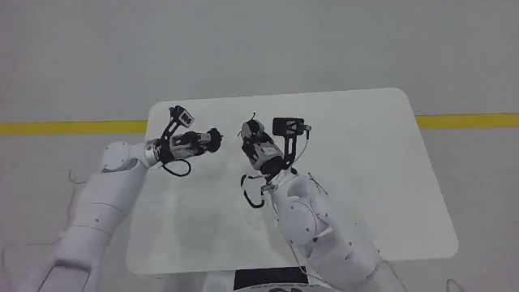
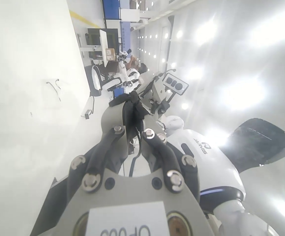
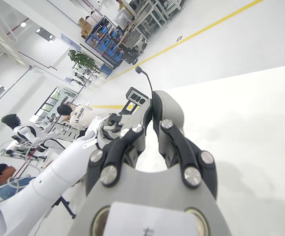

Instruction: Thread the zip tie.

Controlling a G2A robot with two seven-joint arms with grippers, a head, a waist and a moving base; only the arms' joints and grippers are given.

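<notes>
You've got the R gripper (image 3: 153, 103) clamped on the zip tie (image 3: 148, 79). Its thin black strap pokes out past the tips, head end free, above the table (image 3: 243, 128). L gripper (image 2: 132, 100) fingers are pressed together; can't tell if anything's pinched.

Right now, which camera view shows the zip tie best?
The right wrist view: the zip tie rises from the shut right claw, its head clear against the floor. The top view gives a tiny dark sliver; the left wrist view a thin curved line, perhaps it.
</notes>
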